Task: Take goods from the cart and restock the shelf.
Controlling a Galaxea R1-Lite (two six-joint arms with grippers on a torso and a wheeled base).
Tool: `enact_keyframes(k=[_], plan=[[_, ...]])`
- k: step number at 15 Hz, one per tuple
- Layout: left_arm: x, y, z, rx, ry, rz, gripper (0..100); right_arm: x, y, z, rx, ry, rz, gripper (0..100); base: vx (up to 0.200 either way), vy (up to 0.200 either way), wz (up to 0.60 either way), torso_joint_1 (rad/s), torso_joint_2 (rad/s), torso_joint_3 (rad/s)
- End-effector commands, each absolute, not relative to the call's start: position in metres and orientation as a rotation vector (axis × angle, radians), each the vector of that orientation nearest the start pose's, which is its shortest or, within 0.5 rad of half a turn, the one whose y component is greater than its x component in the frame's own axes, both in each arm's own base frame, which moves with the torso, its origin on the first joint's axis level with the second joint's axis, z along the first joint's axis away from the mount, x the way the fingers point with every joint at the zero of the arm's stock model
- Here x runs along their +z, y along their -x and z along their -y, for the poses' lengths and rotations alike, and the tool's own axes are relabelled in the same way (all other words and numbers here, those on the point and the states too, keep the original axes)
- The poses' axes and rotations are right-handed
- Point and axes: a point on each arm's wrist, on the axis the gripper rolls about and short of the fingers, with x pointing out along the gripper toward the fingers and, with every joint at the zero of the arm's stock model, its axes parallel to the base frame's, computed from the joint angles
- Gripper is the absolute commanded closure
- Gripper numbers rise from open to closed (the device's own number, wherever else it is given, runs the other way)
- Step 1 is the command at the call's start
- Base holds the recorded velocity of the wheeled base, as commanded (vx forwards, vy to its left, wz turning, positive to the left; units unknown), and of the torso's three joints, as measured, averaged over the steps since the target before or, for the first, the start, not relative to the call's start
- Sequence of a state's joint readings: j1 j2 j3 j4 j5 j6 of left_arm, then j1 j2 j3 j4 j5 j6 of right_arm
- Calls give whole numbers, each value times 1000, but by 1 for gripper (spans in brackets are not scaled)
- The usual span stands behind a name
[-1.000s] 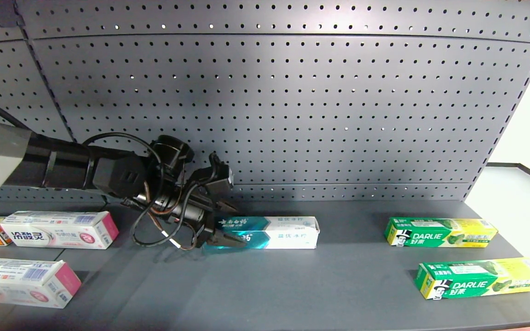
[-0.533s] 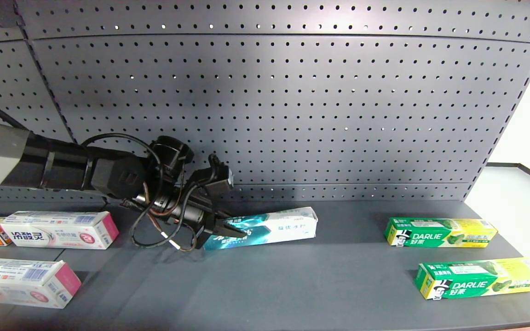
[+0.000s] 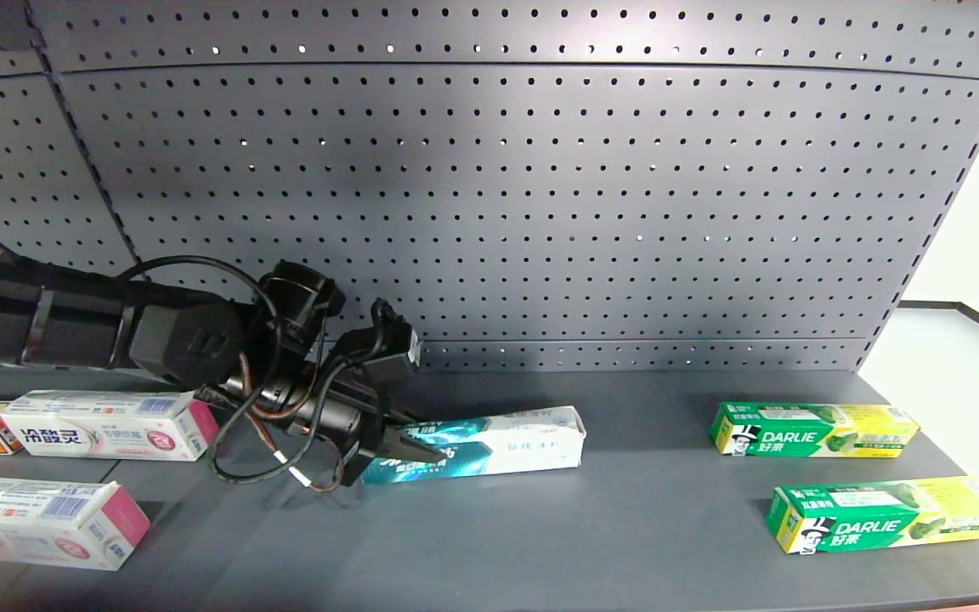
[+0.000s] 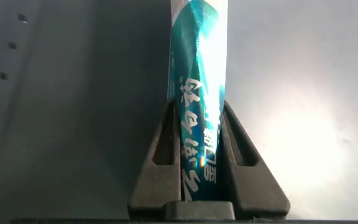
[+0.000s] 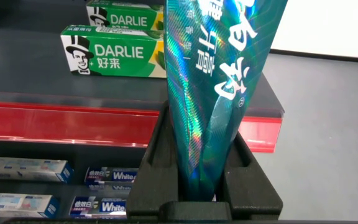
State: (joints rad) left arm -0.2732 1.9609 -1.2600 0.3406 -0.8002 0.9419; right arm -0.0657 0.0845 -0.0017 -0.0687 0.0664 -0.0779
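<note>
teal-white toothpaste box [image 3: 498,440] | askew on shelf [image 3: 625,527] | second teal box [image 5: 219,93] | held off-shelf

Printed lettering on green boxes [image 3: 814,428], teal box [image 3: 498,438], pink-ended boxes [image 3: 107,425].

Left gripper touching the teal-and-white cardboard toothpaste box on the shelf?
Touching. Left wrist view: the left gripper's jaws press against both sides of the teal-and-white cardboard toothpaste box, with no gap.

The left arm [image 3: 90,331] is stretched in from the left, nearly level, with the wrist [image 3: 319,408] turned sideways. The left gripper [image 3: 404,444] is clamped on one end of a box [image 3: 498,438]. The right gripper [image 5: 205,121] is closed on a second box [image 5: 222,62], gripped at its end.
</note>
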Motion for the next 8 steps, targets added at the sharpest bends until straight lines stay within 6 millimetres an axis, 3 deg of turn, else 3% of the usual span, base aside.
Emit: enact_keyframes(k=[1, 8], plan=[[146, -316, 110, -1366, -506, -483, 100, 85, 16, -3, 1, 77, -15, 100, 0, 0, 0, 0, 0, 0], [151, -281, 111, -1409, -522, -483, 100, 85, 16, -3, 2, 77, -15, 100, 0, 0, 0, 0, 0, 0]])
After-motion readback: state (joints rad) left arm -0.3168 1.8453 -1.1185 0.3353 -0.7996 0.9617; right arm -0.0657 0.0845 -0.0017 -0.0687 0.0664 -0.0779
